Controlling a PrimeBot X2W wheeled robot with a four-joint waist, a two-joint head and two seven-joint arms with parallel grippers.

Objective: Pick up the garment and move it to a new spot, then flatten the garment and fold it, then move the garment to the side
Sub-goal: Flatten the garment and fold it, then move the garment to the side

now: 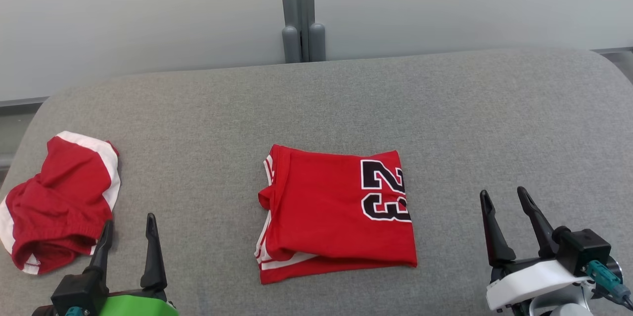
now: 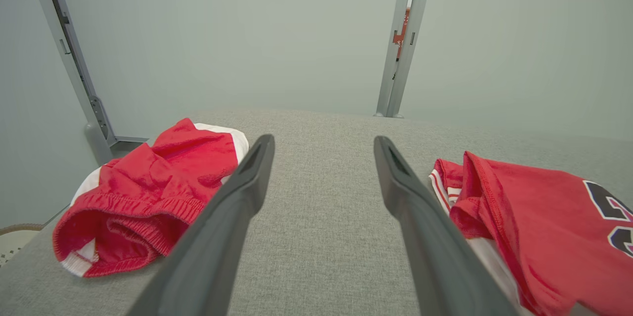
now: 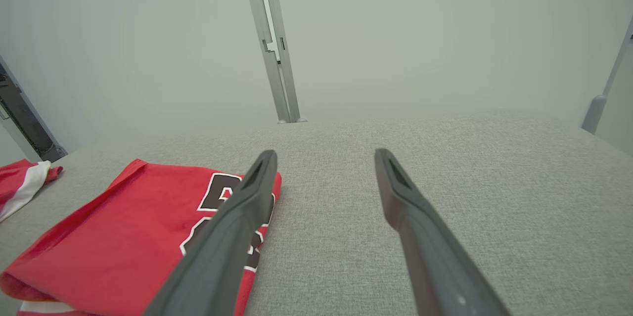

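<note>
Red jersey [image 1: 336, 212] sits folded mid-worktop [image 1: 346, 103], a smooth-knit, roughly square slab, slightly longer left to right. Its white-striped trim faces the worktop's left, and the black "23" lies sideways, cut off at the right fold. Crumpled red-and-white shorts [image 1: 59, 202] are at the worktop's left edge. Left gripper [image 1: 129, 224] and right gripper [image 1: 504, 195] hover over the near edge, both spread and empty.

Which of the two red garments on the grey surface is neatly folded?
The red jersey with the black number 23, lying in the middle as a flat rectangle. The red-and-white shorts at the left lie crumpled.
</note>
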